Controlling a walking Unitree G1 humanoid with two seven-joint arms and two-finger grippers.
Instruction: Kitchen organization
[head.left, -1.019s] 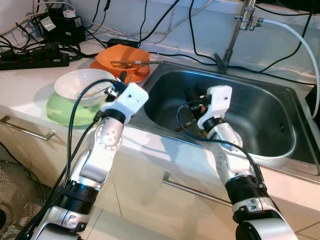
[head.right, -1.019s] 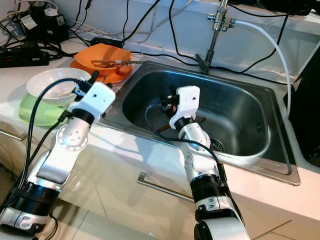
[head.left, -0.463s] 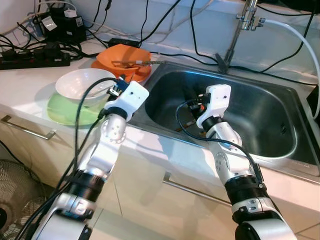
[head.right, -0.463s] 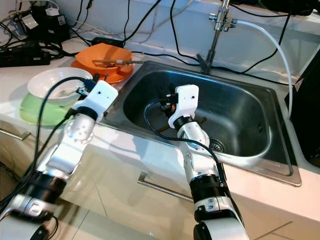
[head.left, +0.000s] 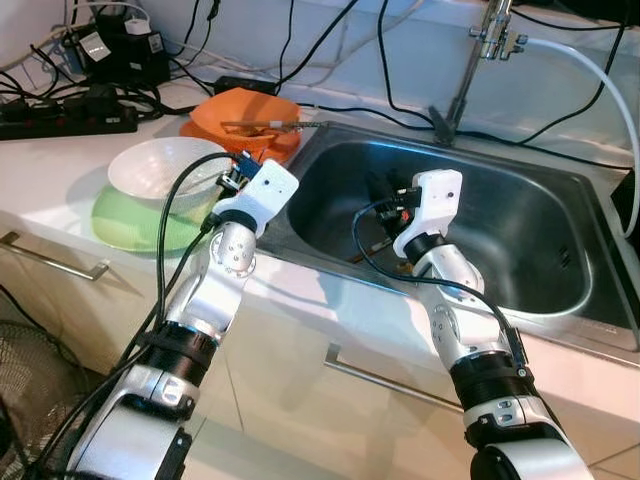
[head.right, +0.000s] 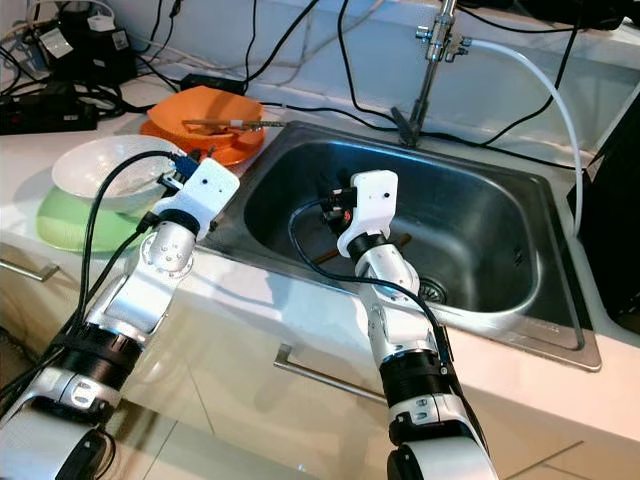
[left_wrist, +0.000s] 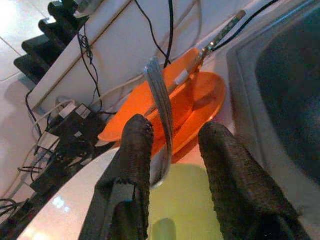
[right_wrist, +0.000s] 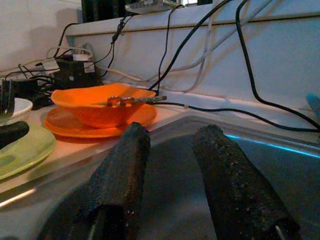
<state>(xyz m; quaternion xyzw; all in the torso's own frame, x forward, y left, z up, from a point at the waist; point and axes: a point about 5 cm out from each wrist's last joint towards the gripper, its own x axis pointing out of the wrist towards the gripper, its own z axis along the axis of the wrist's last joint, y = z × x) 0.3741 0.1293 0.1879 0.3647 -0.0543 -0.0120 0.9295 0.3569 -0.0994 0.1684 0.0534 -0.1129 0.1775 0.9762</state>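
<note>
At centre left, the left gripper (left_wrist: 172, 150) hovers by the white ceramic bowl (head.left: 160, 168) on the counter (head.left: 50, 160), fingers spread, a thin metal utensil (left_wrist: 161, 115) between them. The right gripper (right_wrist: 172, 150), fingers released, hangs over the steel sink (head.left: 520, 235). Next likely needs clenching on the utensil.

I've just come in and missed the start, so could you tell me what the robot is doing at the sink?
The robot stands at a counter with a steel sink. Its left gripper, open, hovers beside the white bowl stacked on a green plate, near the orange bowl and plate. Its right gripper, open and empty, hangs above the sink. Chopsticks lie on the sink bottom.
</note>
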